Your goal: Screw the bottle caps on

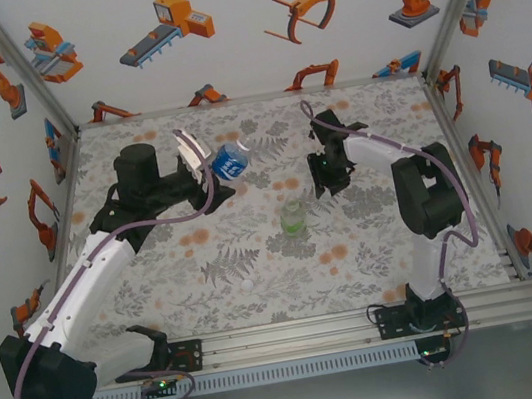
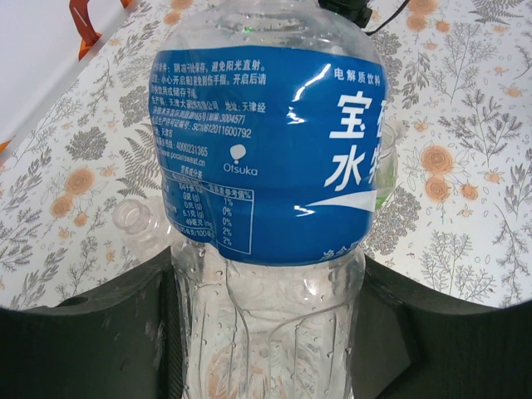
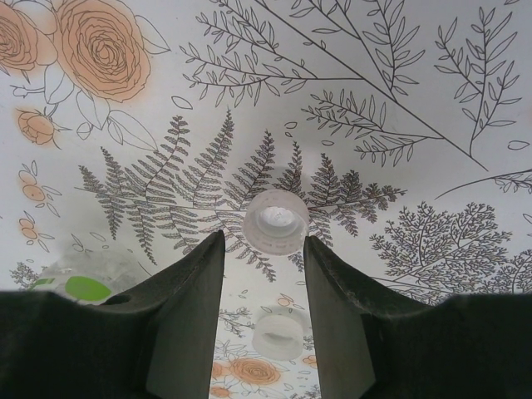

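Observation:
My left gripper (image 1: 216,170) is shut on the blue-label bottle (image 1: 232,161), which stands off the table. In the left wrist view the dark fingers (image 2: 108,332) press both sides of its clear lower body (image 2: 270,324); its neck is out of sight. The green-tinted bottle (image 1: 293,217) stands upright mid-table. My right gripper (image 1: 328,177) points down at the cloth, open a narrow way. A white cap (image 3: 276,220) lies at its fingertips, close to the right fingertip (image 3: 314,249) and apart from the left. A second, blurred cap (image 3: 276,332) shows in the gap between the fingers.
The open mouth of a clear bottle (image 2: 133,218) shows left of the held one. A small white dot (image 1: 247,285), maybe a cap, lies on the floral cloth (image 1: 392,230) near the front. White printed walls (image 1: 248,20) close in the table; a rail (image 1: 366,317) runs along the near edge.

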`<state>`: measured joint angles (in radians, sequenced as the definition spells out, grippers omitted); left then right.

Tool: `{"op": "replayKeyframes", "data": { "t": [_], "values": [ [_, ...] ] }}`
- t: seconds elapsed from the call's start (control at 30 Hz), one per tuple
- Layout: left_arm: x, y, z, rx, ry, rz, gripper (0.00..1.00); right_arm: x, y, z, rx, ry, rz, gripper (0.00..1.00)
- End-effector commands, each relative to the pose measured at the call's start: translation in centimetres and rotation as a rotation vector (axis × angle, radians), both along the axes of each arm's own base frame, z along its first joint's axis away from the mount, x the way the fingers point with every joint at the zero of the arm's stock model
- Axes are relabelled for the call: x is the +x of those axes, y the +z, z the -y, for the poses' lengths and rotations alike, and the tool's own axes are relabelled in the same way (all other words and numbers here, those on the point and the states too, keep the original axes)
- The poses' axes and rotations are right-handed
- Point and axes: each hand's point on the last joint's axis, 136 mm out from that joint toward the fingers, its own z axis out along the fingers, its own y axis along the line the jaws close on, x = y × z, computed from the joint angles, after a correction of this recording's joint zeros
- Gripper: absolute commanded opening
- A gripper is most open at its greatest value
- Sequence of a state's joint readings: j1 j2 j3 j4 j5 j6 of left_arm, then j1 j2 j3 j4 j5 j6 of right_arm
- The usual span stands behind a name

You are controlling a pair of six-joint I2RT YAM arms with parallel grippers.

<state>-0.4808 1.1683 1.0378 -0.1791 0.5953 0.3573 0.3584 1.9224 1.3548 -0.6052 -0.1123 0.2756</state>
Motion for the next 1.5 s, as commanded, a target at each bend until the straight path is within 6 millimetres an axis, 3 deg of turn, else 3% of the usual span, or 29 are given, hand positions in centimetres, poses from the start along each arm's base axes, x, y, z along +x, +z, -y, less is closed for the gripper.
{"op": "replayKeyframes", "data": {
  "t": [0.0,0.4,0.63,0.77,0.9,1.1,1.23,1.37,1.47],
  "values": [
    [-0.4,1.0,0.1,-0.031,-0.015,0.017,0.34,-0.2,-0.6,0.2,-0.017,-0.001,-0.011,0.43],
    [-0.3,0.9,0.1,-0.031,-0.011,0.016,0.34,-0.4,-2.3,0.0,-0.006,-0.011,-0.035,0.40],
    [-0.3,0.9,0.1,-0.031,-0.010,0.015,0.34,-0.5,-3.0,0.0,-0.007,-0.011,-0.046,0.31],
    [-0.2,0.8,0.1,-0.030,-0.011,0.011,0.34,-0.4,-2.5,-0.5,0.024,-0.015,-0.035,0.25],
    [-0.2,0.8,0.1,-0.029,-0.011,0.014,0.35,-0.2,-1.5,-1.8,0.147,-0.031,-0.025,0.23],
    [-0.2,0.8,0.1,-0.029,-0.011,0.012,0.35,0.0,-0.4,-3.9,0.464,-0.077,-0.016,0.24],
    [-0.3,0.9,0.1,-0.030,-0.011,0.015,0.35,-0.8,-1.4,-1.6,0.489,-0.136,-0.019,0.32],
    [-0.3,0.9,0.1,-0.031,-0.011,0.016,0.34,-1.8,-2.6,1.8,0.395,-0.201,-0.018,0.39],
    [-0.3,1.0,0.1,-0.030,-0.012,0.017,0.34,-2.2,-2.2,3.2,0.303,-0.198,-0.002,0.45]
  ]
}}
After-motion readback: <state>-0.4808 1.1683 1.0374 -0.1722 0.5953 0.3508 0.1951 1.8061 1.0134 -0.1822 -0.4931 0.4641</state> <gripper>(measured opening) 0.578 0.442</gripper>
